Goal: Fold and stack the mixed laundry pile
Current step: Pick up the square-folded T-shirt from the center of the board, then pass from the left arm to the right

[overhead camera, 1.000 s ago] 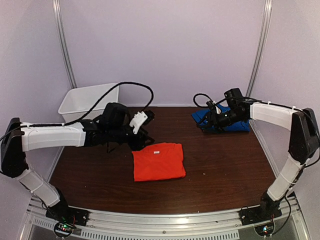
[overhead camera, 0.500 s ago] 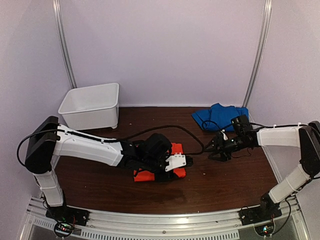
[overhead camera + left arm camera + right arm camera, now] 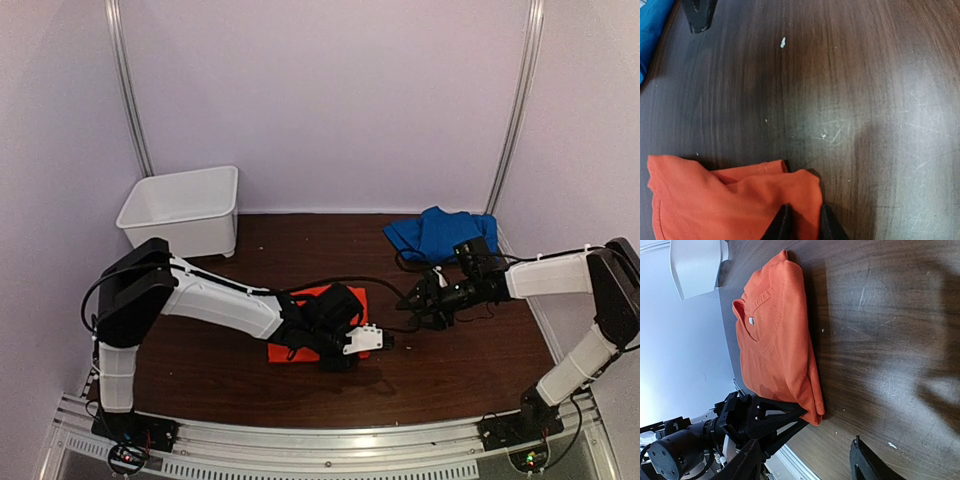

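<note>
Left gripper [image 3: 802, 227], jaws narrow, pinches a corner of the folded orange shirt [image 3: 730, 200]. Near it is the right gripper [image 3: 420, 303], opening unclear, with the blue garment [image 3: 437, 232] well behind. Advice: lift low, layers together.

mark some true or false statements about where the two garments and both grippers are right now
1. The left gripper pinches an edge of the orange T-shirt. True.
2. The blue garment lies inside the white bin. False: it lies on the table at the far right, and the bin is at the far left.
3. The right gripper grips the blue garment. False: it is open and empty, between the two garments.
4. The orange T-shirt lies folded in layers. True.
5. The blue garment is stacked on the orange T-shirt. False: they lie apart.
</note>
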Controlling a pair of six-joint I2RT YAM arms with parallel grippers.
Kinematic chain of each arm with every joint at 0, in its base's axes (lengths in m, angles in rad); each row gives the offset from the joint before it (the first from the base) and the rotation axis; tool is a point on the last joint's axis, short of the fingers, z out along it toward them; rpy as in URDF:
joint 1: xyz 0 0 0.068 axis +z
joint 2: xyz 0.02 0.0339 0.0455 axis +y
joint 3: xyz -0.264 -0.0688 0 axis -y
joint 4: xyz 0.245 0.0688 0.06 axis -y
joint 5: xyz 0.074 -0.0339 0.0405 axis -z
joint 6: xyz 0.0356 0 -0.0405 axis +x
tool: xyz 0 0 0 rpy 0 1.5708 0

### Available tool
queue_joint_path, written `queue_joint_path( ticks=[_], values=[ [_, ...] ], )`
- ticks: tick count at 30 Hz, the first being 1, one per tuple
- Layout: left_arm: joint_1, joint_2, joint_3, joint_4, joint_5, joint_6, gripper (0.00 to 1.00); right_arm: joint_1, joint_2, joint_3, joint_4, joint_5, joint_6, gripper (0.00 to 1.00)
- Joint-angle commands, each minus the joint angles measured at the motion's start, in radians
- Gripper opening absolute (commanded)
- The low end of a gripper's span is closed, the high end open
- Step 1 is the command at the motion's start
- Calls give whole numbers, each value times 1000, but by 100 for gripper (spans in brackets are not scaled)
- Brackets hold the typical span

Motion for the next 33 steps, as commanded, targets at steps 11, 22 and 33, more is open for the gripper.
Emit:
queue_joint_path(
  ticks=[11, 22, 33],
  values=[
    [64, -137, -84, 220, 96, -212, 0, 121, 157, -3, 357, -79, 267, 71],
    [84, -154, -69, 221, 114, -198, 0, 212, 323, 24, 729, -71, 564, 77],
    [85, -222, -143, 265, 159, -209, 0, 223, 504, 152, 796, 6, 613, 53]
  ],
)
